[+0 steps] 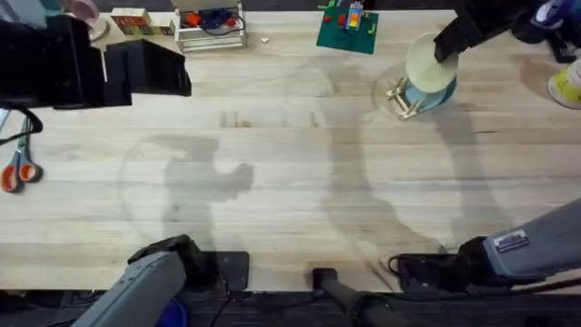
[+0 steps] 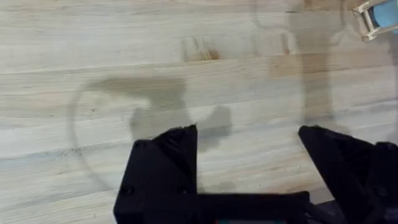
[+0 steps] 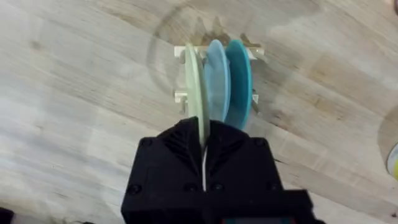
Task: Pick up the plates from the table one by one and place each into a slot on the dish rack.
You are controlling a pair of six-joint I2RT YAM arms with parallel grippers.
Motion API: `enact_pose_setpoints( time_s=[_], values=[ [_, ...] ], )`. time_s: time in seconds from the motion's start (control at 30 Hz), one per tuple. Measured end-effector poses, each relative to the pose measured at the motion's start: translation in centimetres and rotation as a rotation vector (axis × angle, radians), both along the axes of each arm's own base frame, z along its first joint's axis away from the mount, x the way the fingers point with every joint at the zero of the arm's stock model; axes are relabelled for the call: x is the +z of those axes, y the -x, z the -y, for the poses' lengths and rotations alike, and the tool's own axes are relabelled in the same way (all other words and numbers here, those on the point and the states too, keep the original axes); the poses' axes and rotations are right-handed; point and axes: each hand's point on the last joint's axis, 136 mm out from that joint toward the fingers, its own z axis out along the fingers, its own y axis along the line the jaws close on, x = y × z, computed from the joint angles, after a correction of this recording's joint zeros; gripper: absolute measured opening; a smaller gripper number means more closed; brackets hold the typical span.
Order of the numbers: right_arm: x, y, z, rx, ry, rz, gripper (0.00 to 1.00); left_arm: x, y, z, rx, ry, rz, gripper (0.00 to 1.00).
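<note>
The dish rack (image 1: 401, 102) stands at the far right of the table (image 1: 290, 209). Two plates stand upright on edge in the rack (image 3: 183, 53): light blue (image 3: 214, 81) and teal (image 3: 239, 78); the cream-yellow one is still held above it. My right gripper (image 3: 202, 127) is shut on the top rim of the cream-yellow plate (image 1: 428, 65), and it reaches in from the far right (image 1: 445, 50). My left gripper (image 2: 245, 134) hangs open over bare wood with nothing between its fingers. It shows large and dark at the upper left (image 1: 172, 77).
Orange-handled scissors (image 1: 16, 168) lie at the left edge. Along the far edge are a pink dish (image 1: 86, 11), wooden blocks (image 1: 136, 23), a white wire basket (image 1: 211, 29) and a green board with small parts (image 1: 348, 29). A yellow object (image 1: 567, 86) sits at the right edge.
</note>
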Motion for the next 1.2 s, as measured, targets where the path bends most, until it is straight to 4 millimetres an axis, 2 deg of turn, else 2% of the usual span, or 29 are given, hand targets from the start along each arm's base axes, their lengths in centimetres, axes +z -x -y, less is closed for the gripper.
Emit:
enact_pose_setpoints(
  time_s=[0.4,0.7,0.9,1.0,1.2],
  values=[
    [-0.3,0.0,0.0,0.000,0.003,-0.009,0.030,0.0,0.0,0.0,0.000,0.000,0.000,0.995],
    [-3.5,-0.5,0.1,0.000,0.003,-0.096,0.030,0.0,0.0,0.0,0.000,0.000,0.000,0.995],
    [-4.1,-0.6,0.1,-0.001,0.006,-0.114,0.033,0.0,0.0,0.0,0.000,0.000,0.000,0.994],
    [-4.1,-0.5,0.1,-0.001,0.006,-0.118,0.081,0.0,0.0,0.0,0.000,0.000,0.000,0.994],
    [-4.2,-0.4,0.1,0.000,0.005,-0.122,0.270,0.0,0.0,0.0,0.000,0.000,0.000,0.995]
  ],
)
